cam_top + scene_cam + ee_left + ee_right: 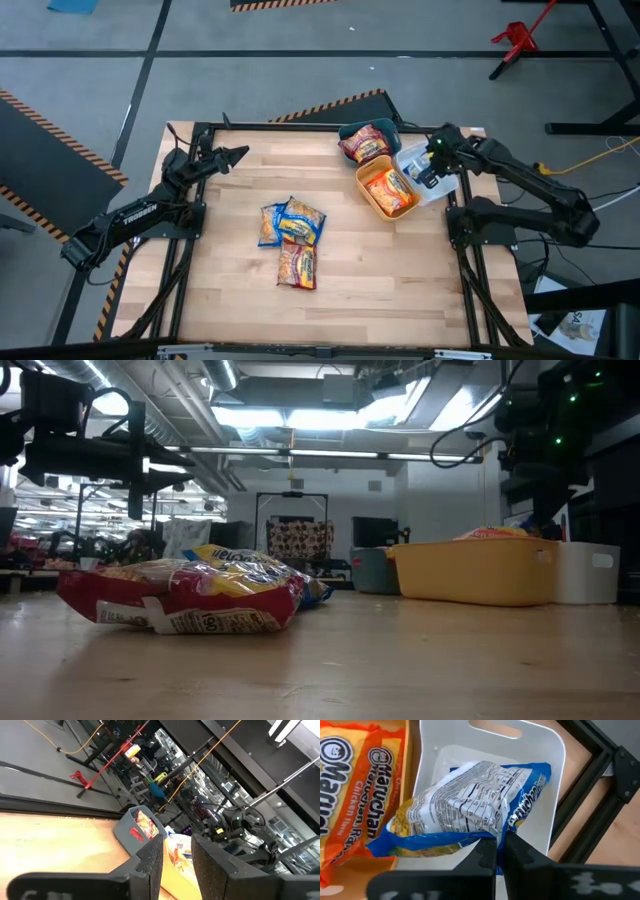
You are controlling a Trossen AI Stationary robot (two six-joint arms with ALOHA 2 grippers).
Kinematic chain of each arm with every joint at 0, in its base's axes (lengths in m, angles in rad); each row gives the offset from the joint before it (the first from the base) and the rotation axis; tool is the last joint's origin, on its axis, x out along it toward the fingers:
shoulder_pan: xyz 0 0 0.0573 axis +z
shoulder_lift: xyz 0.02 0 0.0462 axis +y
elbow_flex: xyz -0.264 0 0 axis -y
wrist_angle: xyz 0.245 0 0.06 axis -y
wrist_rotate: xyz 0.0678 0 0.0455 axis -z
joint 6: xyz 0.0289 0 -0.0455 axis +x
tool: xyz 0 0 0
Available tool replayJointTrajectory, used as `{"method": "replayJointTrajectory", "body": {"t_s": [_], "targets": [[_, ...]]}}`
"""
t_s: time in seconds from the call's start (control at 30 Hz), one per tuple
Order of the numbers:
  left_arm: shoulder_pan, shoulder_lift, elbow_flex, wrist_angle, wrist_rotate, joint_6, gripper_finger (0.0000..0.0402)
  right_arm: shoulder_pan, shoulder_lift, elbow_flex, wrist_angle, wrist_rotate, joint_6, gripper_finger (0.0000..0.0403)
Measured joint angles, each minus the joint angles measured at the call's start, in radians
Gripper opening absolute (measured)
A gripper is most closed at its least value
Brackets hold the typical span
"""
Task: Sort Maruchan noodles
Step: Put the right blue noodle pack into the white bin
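Note:
Three Maruchan packets lie flat mid-table: two blue-and-yellow ones [275, 223] [303, 220] overlapping, and a dark red one [297, 266] just nearer. In the low view they form one heap [180, 596]. A teal bin [352, 132] holds dark red packets [367, 143], and a yellow bin [368, 196] holds orange packets [390, 191]. My right gripper [500, 845] is over the white bin [485, 735], shut on a blue-and-yellow packet [470, 800]. My left gripper [177, 862] is open and raised over the far-left part of the table [235, 156], holding nothing. My right gripper pinches the blue-and-yellow packet between its two fingers at one long edge [487, 834], near the middle of that edge. It comes from above, pointing down into the white bin. The packet shows its printed back and is tilted, its left end reaching over the bin's wall toward the yellow bin; whether it touches the bin floor I cannot tell.
The three bins stand side by side at the table's far right: teal farthest, the yellow one [470, 570] nearer, the white one [590, 572] to the right. Bare wood [230, 290] surrounds the loose packets. Black frame rails [470, 290] run along both side edges.

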State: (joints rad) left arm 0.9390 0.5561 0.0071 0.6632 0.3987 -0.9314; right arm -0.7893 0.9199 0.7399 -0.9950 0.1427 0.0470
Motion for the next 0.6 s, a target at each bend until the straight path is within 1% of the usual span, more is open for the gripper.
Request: {"method": "replayJointTrajectory", "body": {"t_s": [0.07, 0.13, 0.2, 0.3, 0.4, 0.5, 0.53, 0.6], "targets": [[0.0, 0.0, 0.0, 0.0, -0.002, 0.0, 0.0094, -0.015, 0.001, 0.0, 0.0, -0.003, -0.003, 0.001], [0.0, 0.0, 0.0, 0.0, -0.005, 0.0, 0.0094, -0.026, 0.001, 0.0, -0.003, -0.004, -0.001, 0.0026], [0.0, 0.0, 0.0, 0.0, -0.008, 0.0, 0.0094, -0.032, 0.001, 0.0, -0.014, 0.0, 0.021, 0.0052], [0.0, 0.0, 0.0, 0.001, -0.021, 0.0, 0.0094, -0.03, 0.001, 0.0, -0.021, 0.022, 0.057, 0.0101], [0.0, 0.0, 0.0, 0.001, -0.032, 0.001, 0.0095, -0.03, 0.0, 0.004, -0.035, 0.021, 0.087, 0.0147], [0.0, 0.0, 0.0, 0.001, -0.041, 0.001, 0.0095, -0.03, 0.0, 0.035, -0.042, 0.019, 0.104, 0.018], [0.0, 0.0, 0.0, 0.001, -0.043, 0.001, 0.0095, -0.03, 0.0, 0.05, -0.044, 0.01, 0.107, 0.0188], [0.0, 0.0, 0.0, 0.002, -0.046, 0.001, 0.0095, -0.03, 0.0, 0.088, -0.036, -0.044, 0.111, 0.0199]]}}
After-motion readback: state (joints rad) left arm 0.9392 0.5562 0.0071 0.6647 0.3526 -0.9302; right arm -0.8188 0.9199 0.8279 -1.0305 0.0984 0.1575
